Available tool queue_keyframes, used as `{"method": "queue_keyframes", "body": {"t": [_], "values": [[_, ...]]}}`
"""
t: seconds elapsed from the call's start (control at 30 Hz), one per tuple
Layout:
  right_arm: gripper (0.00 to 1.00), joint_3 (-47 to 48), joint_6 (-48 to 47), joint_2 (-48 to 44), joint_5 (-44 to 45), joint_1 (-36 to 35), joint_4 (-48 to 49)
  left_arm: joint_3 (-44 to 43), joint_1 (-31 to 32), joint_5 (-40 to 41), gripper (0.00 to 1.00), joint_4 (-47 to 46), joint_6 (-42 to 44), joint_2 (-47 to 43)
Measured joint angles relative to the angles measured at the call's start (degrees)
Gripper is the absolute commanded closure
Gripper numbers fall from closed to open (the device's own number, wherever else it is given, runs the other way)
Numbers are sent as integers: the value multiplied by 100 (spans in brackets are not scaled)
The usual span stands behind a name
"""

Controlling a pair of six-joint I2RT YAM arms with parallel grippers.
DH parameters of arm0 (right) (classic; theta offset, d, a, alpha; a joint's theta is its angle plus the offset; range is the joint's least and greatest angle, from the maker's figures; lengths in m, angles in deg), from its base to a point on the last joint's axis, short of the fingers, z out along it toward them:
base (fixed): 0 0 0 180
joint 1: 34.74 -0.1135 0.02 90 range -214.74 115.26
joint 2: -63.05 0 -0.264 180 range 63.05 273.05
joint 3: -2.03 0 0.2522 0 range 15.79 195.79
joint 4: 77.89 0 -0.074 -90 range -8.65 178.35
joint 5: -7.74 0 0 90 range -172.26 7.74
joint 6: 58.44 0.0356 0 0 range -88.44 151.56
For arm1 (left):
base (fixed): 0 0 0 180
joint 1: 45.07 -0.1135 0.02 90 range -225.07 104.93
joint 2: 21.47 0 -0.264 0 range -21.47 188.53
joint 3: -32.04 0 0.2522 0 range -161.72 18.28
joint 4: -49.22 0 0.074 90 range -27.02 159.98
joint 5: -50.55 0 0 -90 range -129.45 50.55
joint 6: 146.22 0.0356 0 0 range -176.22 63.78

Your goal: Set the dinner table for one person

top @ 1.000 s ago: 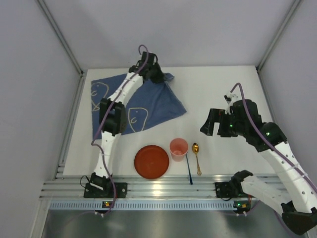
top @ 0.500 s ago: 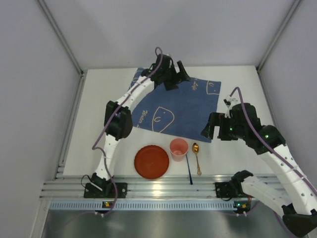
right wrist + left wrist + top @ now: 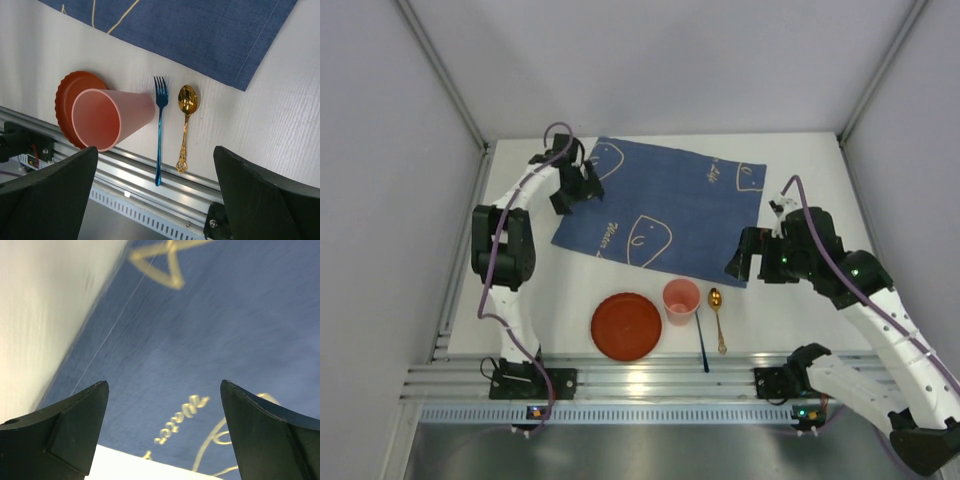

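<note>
The white dinner table [image 3: 802, 180] carries a blue cloth [image 3: 665, 210] with cream drawings, spread flat at the back. In front of it lie a red plate [image 3: 626, 325], a pink cup [image 3: 681, 300], a gold spoon [image 3: 717, 318] and a blue fork [image 3: 701, 346]. My left gripper [image 3: 582, 192] hovers open over the cloth's left edge, holding nothing; its view shows the cloth [image 3: 200, 315] between the jaws [image 3: 164, 390]. My right gripper [image 3: 742, 262] hangs open above the cloth's near right corner, with the cup [image 3: 112, 117], fork [image 3: 159, 125] and spoon [image 3: 186, 120] below it.
A ribbed aluminium rail [image 3: 650, 378] runs along the near edge, with both arm bases bolted to it. Grey walls close in the left, back and right. The plate [image 3: 67, 95] sits just behind the rail [image 3: 150, 185]. Bare tabletop [image 3: 45, 315] lies left of the cloth.
The cloth went from bunched at back left to spread flat. My left gripper opened, let go of it, and swung back to the cloth's left edge. The right arm stayed put.
</note>
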Motion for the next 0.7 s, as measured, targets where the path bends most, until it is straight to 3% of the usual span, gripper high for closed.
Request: {"method": "queue_keyframes", "body": {"t": [0.23, 0.3, 0.43, 0.47, 0.57, 0.63, 0.67, 0.7], "values": [[0, -31, 0, 76, -4, 0, 11, 1012, 267, 210, 1, 278, 197, 129], [0, -35, -2, 81, -13, 0, 9, 1023, 284, 280, 7, 280, 203, 125], [0, -44, -7, 68, -22, 0, 11, 1093, 264, 428, 42, 280, 269, 125], [0, -66, -9, 61, -22, 0, 22, 1119, 256, 479, 56, 289, 321, 125], [0, -114, -46, 28, -17, 0, 4, 1217, 221, 514, 76, 254, 328, 72], [0, -144, -61, -13, -17, 0, 20, 1318, 203, 494, 81, 197, 330, 11], [0, -162, -63, -39, -15, 0, 17, 1384, 203, 479, 91, 164, 328, -33], [0, -197, -70, -72, -17, 0, 26, 1440, 208, 455, 93, 142, 297, -70]]}}
